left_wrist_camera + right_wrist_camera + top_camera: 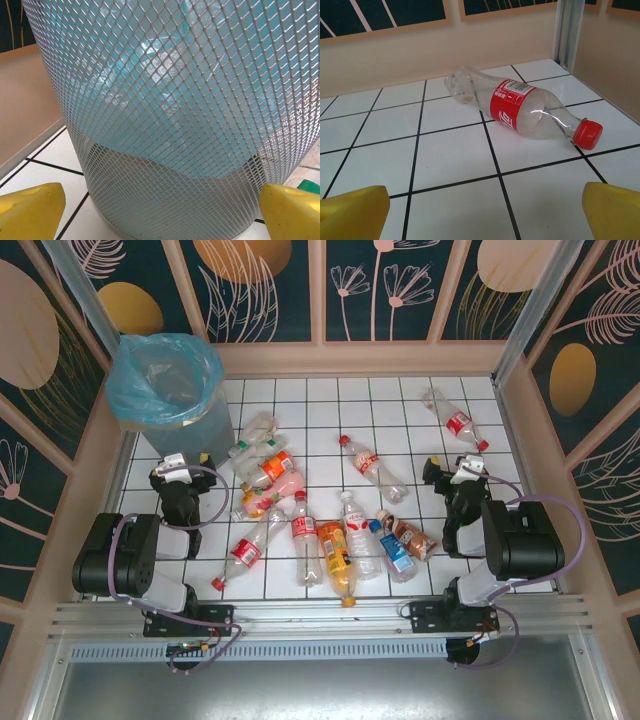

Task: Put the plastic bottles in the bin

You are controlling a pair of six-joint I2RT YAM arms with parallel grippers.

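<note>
The right gripper, jaws wide and empty, faces a red-labelled bottle — best to straddle its labelled waist, jaws square to its length, as the thin wall may crumple. It lies on its side near the far right corner of the table, long axis slanted, red cap nearer and rightward. The left gripper, also spread and empty, faces the bin in the far left corner — the other plastic bottles lie mid-table.
</note>
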